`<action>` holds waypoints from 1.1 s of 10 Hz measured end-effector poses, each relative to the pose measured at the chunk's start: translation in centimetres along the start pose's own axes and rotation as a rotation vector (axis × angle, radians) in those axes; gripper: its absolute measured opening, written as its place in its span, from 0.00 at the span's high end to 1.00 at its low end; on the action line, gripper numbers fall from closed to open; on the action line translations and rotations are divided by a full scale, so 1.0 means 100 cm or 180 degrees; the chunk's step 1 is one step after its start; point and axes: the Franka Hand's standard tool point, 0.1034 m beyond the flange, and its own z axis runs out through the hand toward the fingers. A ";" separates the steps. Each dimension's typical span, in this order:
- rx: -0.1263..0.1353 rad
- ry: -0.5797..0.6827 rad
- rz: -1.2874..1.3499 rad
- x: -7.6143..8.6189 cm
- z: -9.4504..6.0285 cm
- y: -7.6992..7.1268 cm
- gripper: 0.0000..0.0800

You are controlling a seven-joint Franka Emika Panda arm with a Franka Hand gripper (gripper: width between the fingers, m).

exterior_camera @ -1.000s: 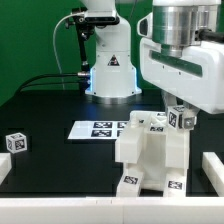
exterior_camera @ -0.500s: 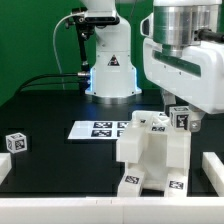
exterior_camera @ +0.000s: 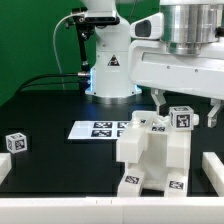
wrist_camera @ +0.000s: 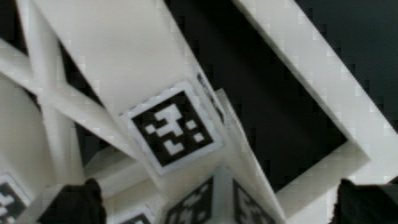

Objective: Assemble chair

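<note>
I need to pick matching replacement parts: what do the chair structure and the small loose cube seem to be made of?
The chair structure looks like matte white plastic: chunky, uniform blocks with soft edges, black-and-white tags stuck on. The small cube looks similar, white with tags, though too small to be sure.

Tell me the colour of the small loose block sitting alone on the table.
White, with black-and-white square tags; the small block shows best in the exterior view.

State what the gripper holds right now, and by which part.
Nothing is held. The gripper is open, its fingers apart on either side of the tagged block atop the chair assembly, not clamping it.
</note>
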 end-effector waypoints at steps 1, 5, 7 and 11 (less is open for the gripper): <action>-0.0005 0.0002 -0.0328 0.001 0.000 0.001 0.19; 0.0007 0.0020 -0.1540 0.008 -0.001 0.006 0.22; 0.0011 0.0016 -0.1327 0.008 -0.001 0.006 0.46; 0.0012 0.0008 -0.0418 0.007 0.000 0.006 0.67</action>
